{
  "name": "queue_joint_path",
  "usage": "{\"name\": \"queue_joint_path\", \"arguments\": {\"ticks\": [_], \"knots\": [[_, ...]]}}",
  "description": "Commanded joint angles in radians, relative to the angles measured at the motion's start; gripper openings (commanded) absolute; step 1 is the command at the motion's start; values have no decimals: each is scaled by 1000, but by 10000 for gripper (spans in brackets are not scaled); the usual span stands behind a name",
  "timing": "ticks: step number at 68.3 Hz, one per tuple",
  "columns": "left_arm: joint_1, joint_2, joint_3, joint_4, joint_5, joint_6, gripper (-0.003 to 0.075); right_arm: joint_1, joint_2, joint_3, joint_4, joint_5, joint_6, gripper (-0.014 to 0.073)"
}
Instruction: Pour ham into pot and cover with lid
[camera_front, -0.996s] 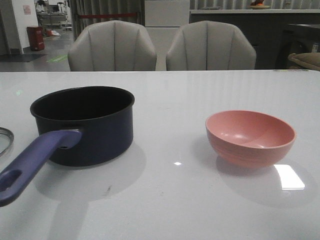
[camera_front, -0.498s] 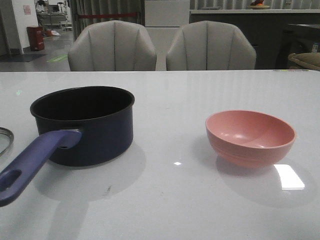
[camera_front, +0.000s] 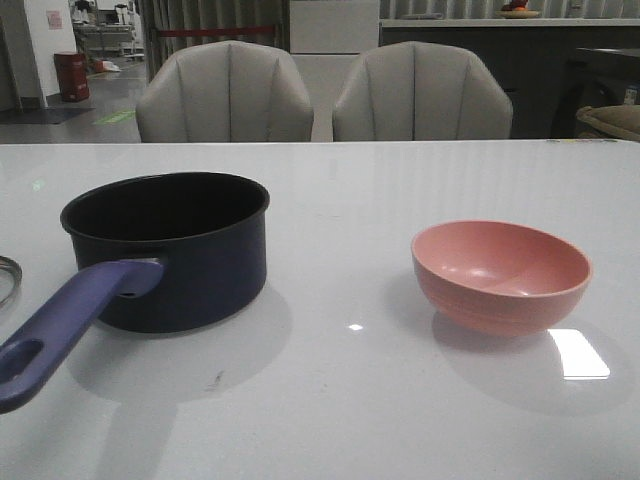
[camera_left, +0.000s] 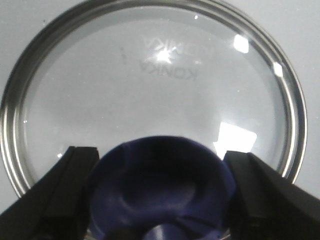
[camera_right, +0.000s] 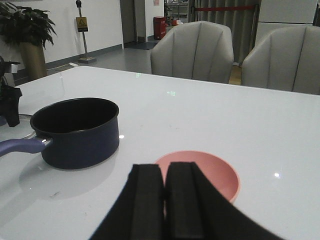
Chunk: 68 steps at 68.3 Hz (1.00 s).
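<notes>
Saucepan (camera_front: 170, 250): dark navy, black inside, upright on the white worktop (camera_front: 340, 400), left of centre in the front view; long blue-purple handle (camera_front: 60, 325) with a hole near its end, pointing toward the camera and leftward.

Bowl (camera_front: 500, 275): salmon-pink, upright, well apart to the right of the saucepan. It is empty; no ham cubes are visible.

Glass lid (camera_left: 150, 85): metal rim, blue-purple flared knob (camera_left: 160, 190), lying flat on the worktop left of the saucepan.

Left hand (camera_left: 160, 197): fingers closed on the knob, one on each side, gripping it.

Right hand (camera_right: 164, 200): fingers pressed together, holding nothing, above the worktop near the bowl.
</notes>
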Motion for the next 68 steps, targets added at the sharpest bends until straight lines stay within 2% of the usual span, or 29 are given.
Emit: {"name": "queue_joint_path", "arguments": {"ticks": [1, 13, 31, 44, 51, 68], "knots": [[1, -50, -31, -3, -19, -1, 242, 1, 9, -26, 7, -85, -7, 171], [1, -50, -41, -3, -24, -1, 204, 1, 9, -26, 7, -85, -7, 171], [1, -71, -153, -10, 54, 47, 203, 1, 9, -26, 7, -85, -7, 171], [-8, -140, -226, -52, 50, 100, 203, 1, 9, -26, 7, -85, -7, 171], [-52, -175, -277, -135, 56, 182, 204, 1, 9, -26, 7, -85, -7, 171], [-251, -172, -395, -179, 139, 182, 203, 1, 9, -26, 7, -85, -7, 171]]}}
